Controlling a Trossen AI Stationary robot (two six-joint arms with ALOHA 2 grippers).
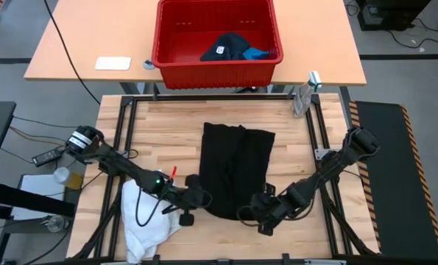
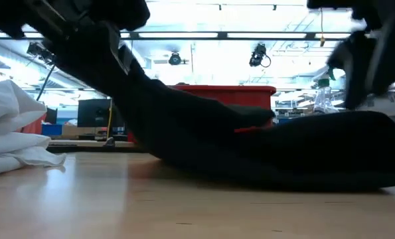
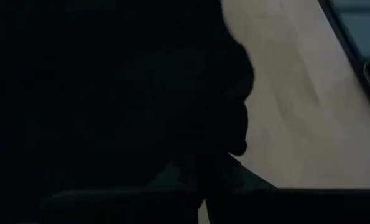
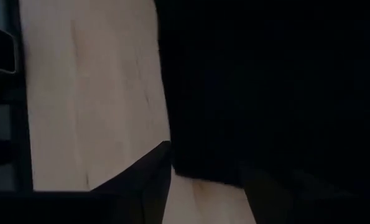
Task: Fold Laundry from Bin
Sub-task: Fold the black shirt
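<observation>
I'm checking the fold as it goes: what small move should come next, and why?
Probably close the right gripper on the black garment's near edge: the left gripper is shut at its near-left corner, while the right one sits at the near-right corner, not clearly gripping.

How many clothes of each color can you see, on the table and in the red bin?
Black garment, on the table: 1
White garment, on the table: 1
Dark navy garment, in the bin: 1
Bright blue garment, in the bin: 1
Total: 4
</observation>
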